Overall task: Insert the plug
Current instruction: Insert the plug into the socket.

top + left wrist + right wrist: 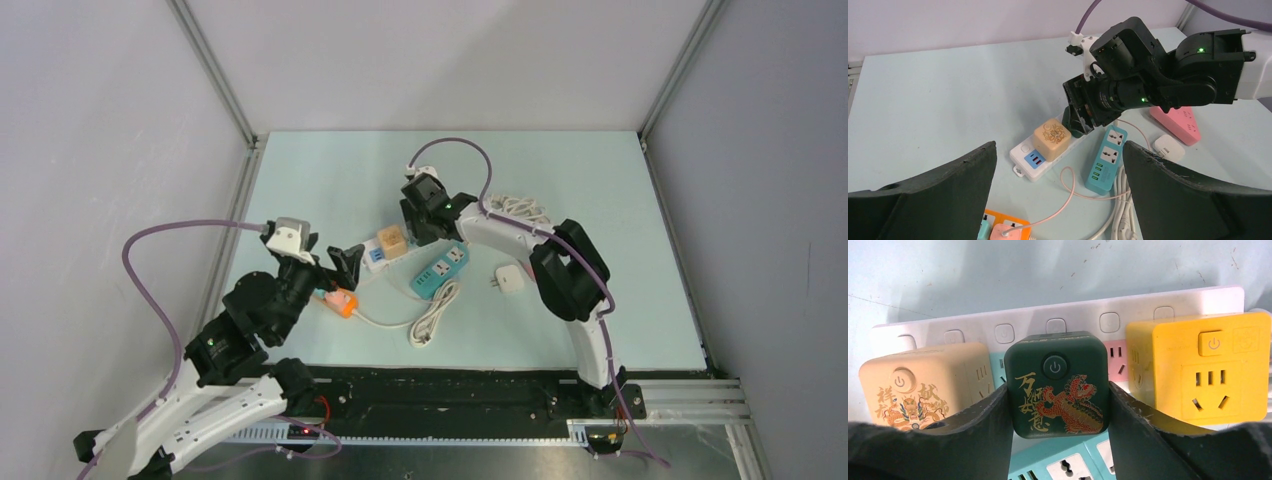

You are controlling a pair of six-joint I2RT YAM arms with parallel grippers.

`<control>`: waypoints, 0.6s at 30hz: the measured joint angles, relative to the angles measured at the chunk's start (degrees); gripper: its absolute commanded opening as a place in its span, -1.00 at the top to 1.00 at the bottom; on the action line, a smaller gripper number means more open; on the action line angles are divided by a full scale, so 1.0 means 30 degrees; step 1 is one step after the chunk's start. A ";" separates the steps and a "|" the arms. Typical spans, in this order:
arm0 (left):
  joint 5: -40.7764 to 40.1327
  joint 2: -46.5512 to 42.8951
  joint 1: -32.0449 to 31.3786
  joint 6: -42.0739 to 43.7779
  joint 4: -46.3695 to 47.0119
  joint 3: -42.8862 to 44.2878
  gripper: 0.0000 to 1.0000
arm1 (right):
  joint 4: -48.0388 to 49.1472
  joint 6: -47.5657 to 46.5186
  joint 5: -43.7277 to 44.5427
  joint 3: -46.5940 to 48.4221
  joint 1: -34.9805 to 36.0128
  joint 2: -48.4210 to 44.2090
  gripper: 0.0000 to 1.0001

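While left jaws gape, right jaws clasp the green cube [1055,385] bearing gold Chinese calligraphy.

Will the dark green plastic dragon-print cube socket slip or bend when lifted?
Probably rigid: the dark green plastic cube socket shows hard flat faces. Its smooth sides may slip slightly in the right pincer. Tilting it could bump the yellow cube socket beside it.

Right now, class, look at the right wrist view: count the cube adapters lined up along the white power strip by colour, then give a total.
Beige cube adapter: 1
Dark green cube adapter: 1
Yellow cube adapter: 1
Total: 3
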 measured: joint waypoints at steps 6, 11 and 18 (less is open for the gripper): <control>0.0000 -0.0015 0.0000 0.0000 0.0000 0.0000 -0.99 | -0.0969 -0.0284 -0.0226 0.0954 -0.0022 0.0546 0.98; 0.0000 -0.0022 0.0000 0.0000 0.0000 0.0000 -0.99 | -0.1647 -0.0437 -0.0430 0.1588 -0.0044 0.0925 1.00; 0.0000 -0.0022 0.0000 0.0000 0.0000 0.0000 -0.99 | -0.2433 -0.0379 -0.1137 0.2244 -0.0204 0.1268 1.00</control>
